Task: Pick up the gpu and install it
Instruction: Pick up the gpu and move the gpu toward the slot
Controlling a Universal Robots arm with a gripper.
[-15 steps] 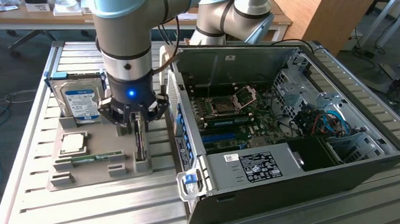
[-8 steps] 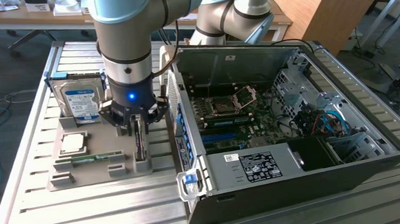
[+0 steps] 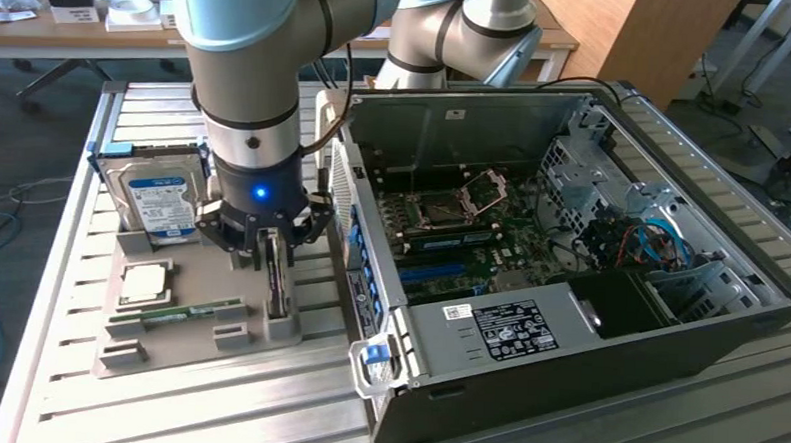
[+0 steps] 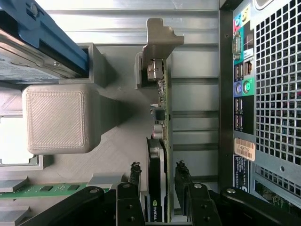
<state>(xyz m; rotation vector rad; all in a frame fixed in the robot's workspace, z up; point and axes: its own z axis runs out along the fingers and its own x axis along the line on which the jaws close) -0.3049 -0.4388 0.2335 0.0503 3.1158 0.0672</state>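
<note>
Gripper jaws stand spread, one finger on each side of the gpu. A slight gap shows at both faces, so no pinch is made. The gpu stands on edge in the grey holder, directly beneath the gripper. Its long axis runs twelve to six o'clock in the exterior view, and its silver bracket is at the end nearer the hard drive. The open computer case lies at three o'clock, just beside the holder.

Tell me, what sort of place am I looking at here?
Most likely a robotics lab or test workshop: a grey robot arm hangs over a slatted metal table, an open black computer case lies there with its green circuit board exposed, and a cluttered wooden desk stands behind.
</note>
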